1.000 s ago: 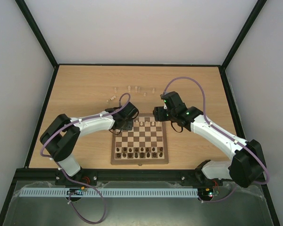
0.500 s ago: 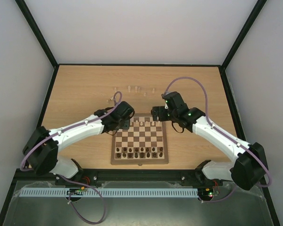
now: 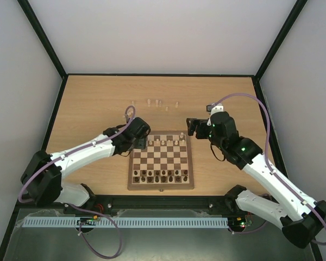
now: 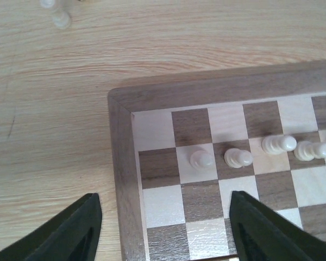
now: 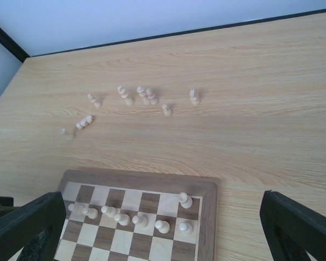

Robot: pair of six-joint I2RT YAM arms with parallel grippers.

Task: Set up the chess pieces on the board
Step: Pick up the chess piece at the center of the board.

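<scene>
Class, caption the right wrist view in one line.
Open right gripper near the board; some pale pieces placed, loose pieces on table.

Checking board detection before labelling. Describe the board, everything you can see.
The board is square and wooden-looking, with cream and dark brown squares inside a mid-brown frame. It lies flat toward the near middle of the light wood tabletop. Dark pieces stand along its near side, pale pieces along its far side. Its far-left corner square is bare.
</scene>
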